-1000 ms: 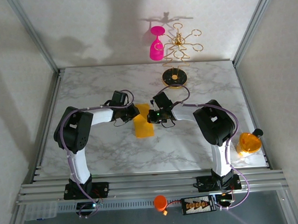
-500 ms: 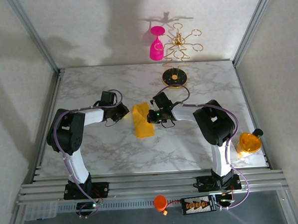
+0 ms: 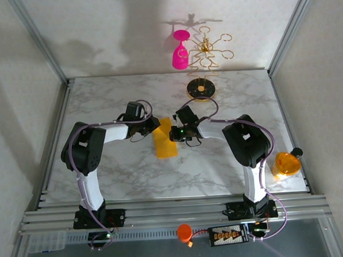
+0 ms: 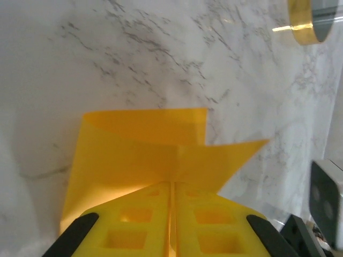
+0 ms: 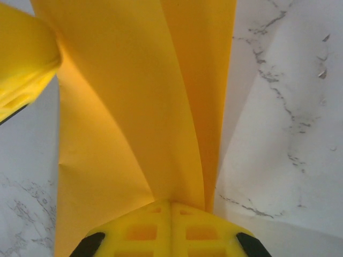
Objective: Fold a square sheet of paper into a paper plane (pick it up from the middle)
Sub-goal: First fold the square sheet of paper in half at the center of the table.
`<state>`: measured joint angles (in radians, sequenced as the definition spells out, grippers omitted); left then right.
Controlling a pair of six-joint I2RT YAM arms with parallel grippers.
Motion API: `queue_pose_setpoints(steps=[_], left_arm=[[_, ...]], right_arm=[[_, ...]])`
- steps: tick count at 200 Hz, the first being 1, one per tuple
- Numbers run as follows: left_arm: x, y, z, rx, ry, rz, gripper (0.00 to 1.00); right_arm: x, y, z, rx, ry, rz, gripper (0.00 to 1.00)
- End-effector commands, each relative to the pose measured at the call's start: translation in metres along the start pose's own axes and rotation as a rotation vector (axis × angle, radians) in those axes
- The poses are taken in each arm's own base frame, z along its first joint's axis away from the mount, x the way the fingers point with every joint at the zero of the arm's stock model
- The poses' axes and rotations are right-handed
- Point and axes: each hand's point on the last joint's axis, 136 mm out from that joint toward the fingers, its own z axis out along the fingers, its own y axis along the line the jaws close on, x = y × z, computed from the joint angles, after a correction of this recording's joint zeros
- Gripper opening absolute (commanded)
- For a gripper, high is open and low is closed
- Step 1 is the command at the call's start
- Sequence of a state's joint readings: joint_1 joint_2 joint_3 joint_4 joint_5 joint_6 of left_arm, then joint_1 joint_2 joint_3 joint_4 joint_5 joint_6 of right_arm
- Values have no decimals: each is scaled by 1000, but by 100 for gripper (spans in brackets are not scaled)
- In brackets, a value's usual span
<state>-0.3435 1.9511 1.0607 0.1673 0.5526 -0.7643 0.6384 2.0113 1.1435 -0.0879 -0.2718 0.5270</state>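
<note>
Paper (image 3: 165, 145) sits partly folded on the marble surface (image 3: 122, 183) — left fingers (image 4: 134, 235) move over it and right fingers (image 5: 139, 233) pinch it.

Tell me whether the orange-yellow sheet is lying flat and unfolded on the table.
No: the square sheet of paper is folded over, its layers pinched in the shut right end effector.

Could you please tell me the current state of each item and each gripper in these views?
sheet of paper: folded over into a narrow strip, layers bowed apart, pinched by the right gripper.
left gripper: nearly shut, empty, moving over the sheet of paper.
right gripper: shut on the sheet of paper.
wine glass: hanging on the stand, bowl down.
stand: upright, carrying one glass.
</note>
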Motion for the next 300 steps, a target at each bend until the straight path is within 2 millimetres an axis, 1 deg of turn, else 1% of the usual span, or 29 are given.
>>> queue_pose_setpoints(steps=[1, 15, 26, 49, 64, 76, 86, 96, 107, 123, 143, 158, 177, 196, 215, 228, 237, 256, 276, 300], left_arm=[[-13, 13, 6, -62, -35, -30, 11], [-17, 24, 8, -95, -46, -47, 11], [-19, 37, 9, -127, -54, -59, 11], [-27, 61, 5, -204, -70, -47, 11], [-37, 76, 1, -250, -74, -28, 11], [-46, 84, -3, -276, -77, -10, 11], [-53, 86, -6, -288, -82, 5, 11], [-60, 84, -10, -293, -87, 17, 11], [-65, 73, -14, -273, -91, 26, 11], [-71, 46, -20, -194, -103, 23, 11], [-64, 17, -26, -124, -105, 33, 11], [-50, 0, -25, -78, -89, 39, 12], [-30, -6, -16, -64, -52, 42, 12], [-16, 7, -4, -111, -16, 37, 12], [-9, 22, 4, -146, 10, 17, 11], [-6, 35, 4, -182, 23, 8, 11], [-7, 43, 3, -197, 19, -2, 11], [-10, 50, 3, -201, 17, -14, 11], [-11, 57, 6, -216, 17, -21, 11], [-7, 72, 11, -251, 26, -46, 11]], right_arm=[[147, -164, -1, 612, 415, 90, 2], [148, -166, -2, 617, 419, 90, 2], [148, -167, -2, 622, 419, 88, 2], [150, -168, -4, 629, 421, 87, 2], [149, -168, -4, 632, 416, 90, 2], [148, -168, -3, 631, 411, 90, 2], [147, -167, -3, 630, 410, 89, 2], [147, -168, -3, 632, 410, 90, 2], [146, -167, -3, 631, 409, 90, 2], [145, -166, -3, 626, 405, 90, 2], [143, -164, -3, 622, 403, 88, 2], [141, -163, -3, 620, 400, 87, 2], [139, -162, -1, 610, 397, 79, 2], [135, -159, 1, 594, 399, 56, 3], [122, -150, 1, 558, 375, 2, 4], [111, -143, 0, 542, 361, -38, 5], [104, -137, -1, 518, 352, -63, 6], [87, -124, -1, 481, 326, -96, 6], [65, -106, 0, 425, 295, -117, 7], [35, -79, -5, 344, 230, -185, 9]])
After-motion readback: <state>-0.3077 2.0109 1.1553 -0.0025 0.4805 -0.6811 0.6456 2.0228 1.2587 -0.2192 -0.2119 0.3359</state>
